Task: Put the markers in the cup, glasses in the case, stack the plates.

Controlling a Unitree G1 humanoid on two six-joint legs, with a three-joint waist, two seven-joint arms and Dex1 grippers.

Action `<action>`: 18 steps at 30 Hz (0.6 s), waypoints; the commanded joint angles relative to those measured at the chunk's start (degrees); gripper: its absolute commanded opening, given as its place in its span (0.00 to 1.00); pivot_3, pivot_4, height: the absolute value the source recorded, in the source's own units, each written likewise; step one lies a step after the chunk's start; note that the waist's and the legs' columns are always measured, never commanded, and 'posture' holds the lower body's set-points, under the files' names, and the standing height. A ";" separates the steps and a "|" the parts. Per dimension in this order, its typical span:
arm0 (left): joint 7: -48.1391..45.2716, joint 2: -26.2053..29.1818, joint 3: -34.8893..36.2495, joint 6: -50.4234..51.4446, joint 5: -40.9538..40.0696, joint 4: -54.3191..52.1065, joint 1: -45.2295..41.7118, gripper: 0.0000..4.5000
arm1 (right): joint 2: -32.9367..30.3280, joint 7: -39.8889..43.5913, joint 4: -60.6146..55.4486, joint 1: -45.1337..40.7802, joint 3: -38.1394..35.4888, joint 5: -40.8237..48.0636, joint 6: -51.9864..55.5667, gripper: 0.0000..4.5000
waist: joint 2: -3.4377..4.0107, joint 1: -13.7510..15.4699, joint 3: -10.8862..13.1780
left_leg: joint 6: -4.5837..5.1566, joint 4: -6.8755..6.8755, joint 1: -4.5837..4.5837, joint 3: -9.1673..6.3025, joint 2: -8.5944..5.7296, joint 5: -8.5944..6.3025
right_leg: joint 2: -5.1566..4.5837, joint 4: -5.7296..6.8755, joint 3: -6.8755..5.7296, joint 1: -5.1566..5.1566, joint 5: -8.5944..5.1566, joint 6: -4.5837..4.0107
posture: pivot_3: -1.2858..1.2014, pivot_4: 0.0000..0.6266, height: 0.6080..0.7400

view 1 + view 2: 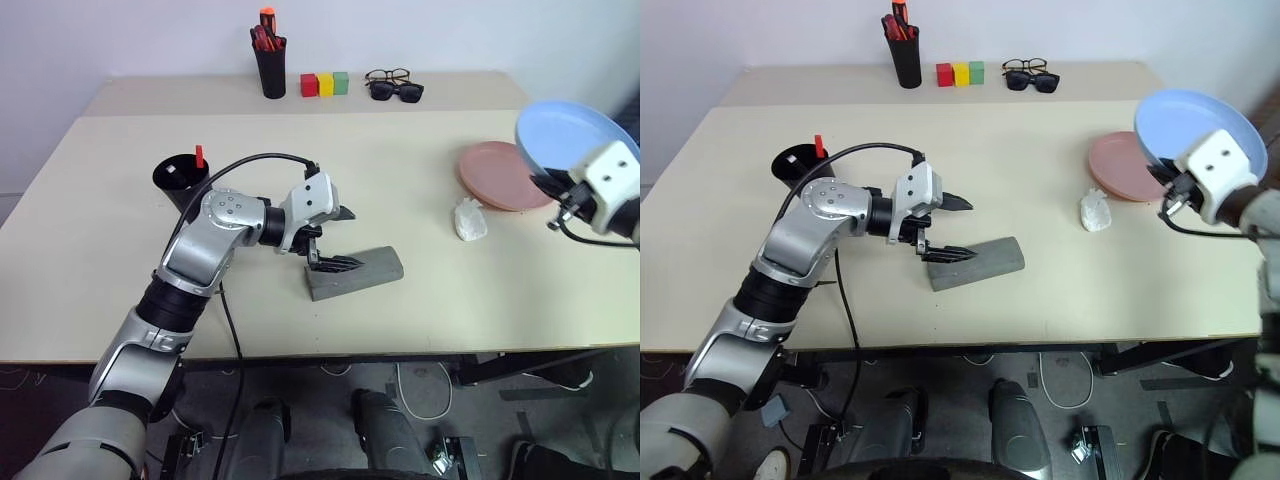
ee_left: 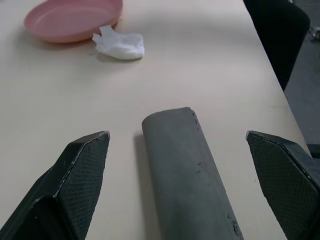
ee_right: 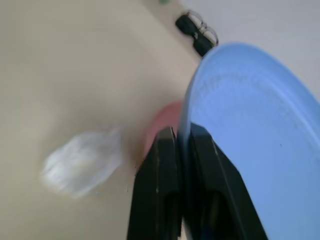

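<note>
Right gripper (image 3: 182, 145): fingers pinched shut on the rim of the light blue plate (image 1: 568, 140), which is held tilted and lifted clear of the bench (image 1: 400, 170). An edge grip is probably the only way to carry so shallow a thing.
Pink plate (image 1: 500, 175): flat on the bench just beside and below the lifted blue one, which looks poised to be stacked on it.
White wad (image 1: 468, 218): crumpled, lying near the pink plate (tissue or cloth, I cannot tell); close enough to the stacking spot to be worth watching.
Left gripper (image 2: 177, 150): jaws spread wide, straddling one end of the grey case (image 1: 358, 272) and holding nothing; seemingly parked or lined up for a grasp.
Case: closed, lying lengthwise near the bench's front middle.
Cup (image 1: 180, 175): on the bench at the robot's left, a red-tipped marker (image 1: 199, 156) standing in it (a second I cannot make out).
Glasses (image 1: 387, 75): at the far edge, touching the dark sunglasses (image 1: 397, 92), not yet cased.
Far edge: pen pot (image 1: 270, 65) and coloured blocks (image 1: 325, 84).
</note>
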 commanded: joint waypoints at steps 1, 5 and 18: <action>2.08 0.71 2.36 1.93 -1.61 -3.88 0.63 1.00 | 2.24 -0.40 12.86 -9.01 3.93 -4.20 -8.36 0.02 | 0.01 -0.09 0.00 | 0.00 -0.04 0.02 -0.01 0.00 0.00 | 0.00 0.00 0.00 0.00 0.00 0.01 | 0.52 0.24 1.00; 5.09 1.66 3.62 5.12 -2.55 -7.08 2.51 1.00 | 6.50 -2.14 27.70 -19.03 8.75 -8.95 -15.03 0.02 | 0.04 -0.61 0.03 | 0.00 -0.13 0.05 -0.02 0.00 0.00 | -0.01 0.00 0.00 -0.01 0.01 0.03 | 0.52 0.24 1.00; 11.49 5.18 6.19 12.84 -5.75 -16.49 7.91 1.00 | 10.90 -11.32 44.29 -28.17 13.59 -16.67 -19.35 0.56 | 0.07 -1.41 0.05 | -0.04 -0.17 0.04 -0.07 -0.01 0.02 | -0.01 0.01 -0.01 -0.01 0.02 0.04 | 0.52 0.24 1.00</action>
